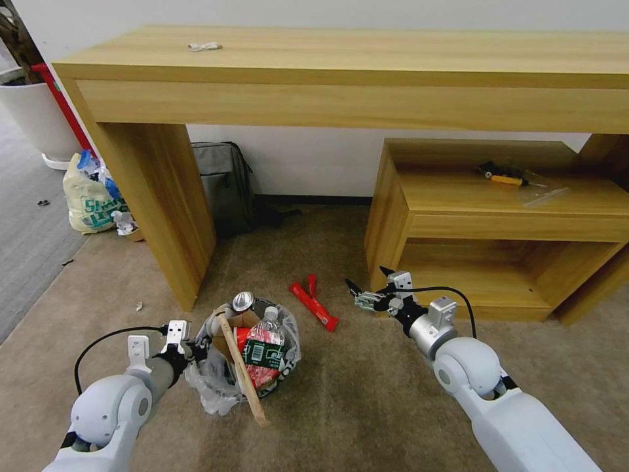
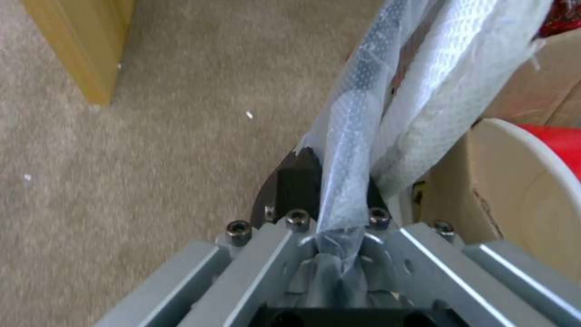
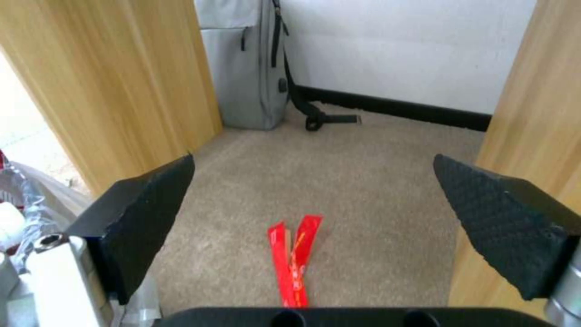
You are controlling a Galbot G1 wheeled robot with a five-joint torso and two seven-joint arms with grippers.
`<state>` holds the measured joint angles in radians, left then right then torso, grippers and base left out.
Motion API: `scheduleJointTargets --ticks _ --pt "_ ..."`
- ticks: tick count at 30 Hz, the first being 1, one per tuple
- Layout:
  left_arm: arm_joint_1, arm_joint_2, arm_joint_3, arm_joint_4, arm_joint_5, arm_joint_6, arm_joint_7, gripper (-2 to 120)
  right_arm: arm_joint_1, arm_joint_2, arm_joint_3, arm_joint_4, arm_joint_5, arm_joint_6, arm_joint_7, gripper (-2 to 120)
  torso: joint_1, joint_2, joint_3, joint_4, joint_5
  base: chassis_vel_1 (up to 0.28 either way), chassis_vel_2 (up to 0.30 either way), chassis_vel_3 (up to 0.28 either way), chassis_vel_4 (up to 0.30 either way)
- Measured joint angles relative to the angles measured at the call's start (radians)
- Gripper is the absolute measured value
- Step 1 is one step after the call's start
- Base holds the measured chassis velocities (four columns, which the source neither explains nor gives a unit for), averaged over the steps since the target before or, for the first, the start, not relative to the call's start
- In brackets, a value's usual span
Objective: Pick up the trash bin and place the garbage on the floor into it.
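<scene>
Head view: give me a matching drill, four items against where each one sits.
Items:
1. red wrapper
2. water bottle
3. grey backpack
4. yellow-handled tool

Places:
A. on the low shelf unit
B. under the desk, against the wall
C. inside the trash bin
D. flat on the carpet between bin and shelf unit

Pairs: 1-D, 2-C, 3-B, 4-A

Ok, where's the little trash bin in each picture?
Head view: trash bin low, left of centre, left hand clamped on its liner.
Left wrist view: its white liner, pinched in that hand.
Right wrist view: a sliver of liner at the edge.
Shared landmark: wooden desk leg.
</scene>
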<state>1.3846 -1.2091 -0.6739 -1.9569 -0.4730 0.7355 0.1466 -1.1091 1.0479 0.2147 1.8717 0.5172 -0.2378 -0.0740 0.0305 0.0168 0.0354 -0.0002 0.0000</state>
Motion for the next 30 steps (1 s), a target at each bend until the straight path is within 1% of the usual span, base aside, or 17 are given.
scheduleJointTargets --ticks 12,14,17,18,21,22,23,26,27,29,30 --pt "0.002 0.000 0.001 -0.003 0.001 0.000 0.001 0 -0.006 -0.001 -0.019 -0.019 -0.002 -0.010 -0.002 100 0.000 0.000 0.000 0.0000 0.0000 -0.111 0.108 0.107 -0.108" --pt "0.003 0.001 0.000 -0.005 0.001 0.000 0.001 0 -0.010 -0.008 -0.021 -0.030 -0.005 -0.017 -0.013 100 0.000 0.000 0.000 0.0000 0.0000 -0.077 0.074 0.052 -0.064" --pt "0.005 0.002 -0.002 -0.009 0.001 0.000 0.001 0 -0.010 -0.023 -0.023 -0.070 -0.009 -0.026 -0.068 100 0.000 0.000 0.000 0.0000 0.0001 -0.015 0.017 0.017 -0.021" --pt "0.005 0.002 -0.002 -0.009 0.001 0.000 0.001 0 -0.010 -0.023 -0.023 -0.070 -0.009 -0.026 -0.068 100 0.000 0.000 0.000 0.0000 0.0001 0.000 0.000 0.000 0.000" --pt "0.011 0.001 -0.004 -0.013 0.000 0.000 0.001 0 0.012 -0.039 -0.046 -0.165 -0.030 -0.022 -0.147 100 0.000 0.000 0.000 -0.0001 0.0000 0.000 0.000 0.000 0.000" --pt "0.013 0.000 -0.004 -0.014 0.001 0.000 0.000 0 0.033 -0.037 -0.069 -0.219 -0.035 -0.015 -0.165 100 0.000 0.000 0.000 0.0000 0.0000 0.000 0.000 0.000 0.000" --pt "0.013 0.000 -0.004 -0.014 0.001 0.000 0.000 0 0.033 -0.037 -0.069 -0.219 -0.035 -0.015 -0.165 100 0.000 0.000 0.000 0.0000 0.0000 0.000 0.000 0.000 0.000" --pt "0.014 0.001 -0.003 -0.016 0.000 0.000 -0.001 0 0.077 -0.021 -0.133 -0.336 -0.055 -0.001 -0.200 100 0.000 0.000 0.000 0.0001 0.0003 0.000 0.000 0.000 0.000" --pt "0.014 0.001 -0.003 -0.016 0.000 0.000 -0.001 0 0.077 -0.021 -0.133 -0.336 -0.055 -0.001 -0.200 100 0.000 0.000 0.000 0.0001 0.0003 0.000 0.000 0.000 0.000" --pt "0.012 0.001 0.000 -0.016 0.000 0.000 -0.003 0 0.099 -0.011 -0.174 -0.389 -0.060 -0.007 -0.217 100 0.000 0.000 0.000 0.0002 0.0000 0.000 0.000 0.000 0.000" --pt "0.012 0.001 0.000 -0.016 0.000 0.000 -0.003 0 0.099 -0.011 -0.174 -0.389 -0.060 -0.007 -0.217 100 0.000 0.000 0.000 0.0002 0.0000 0.000 0.000 0.000 0.000"
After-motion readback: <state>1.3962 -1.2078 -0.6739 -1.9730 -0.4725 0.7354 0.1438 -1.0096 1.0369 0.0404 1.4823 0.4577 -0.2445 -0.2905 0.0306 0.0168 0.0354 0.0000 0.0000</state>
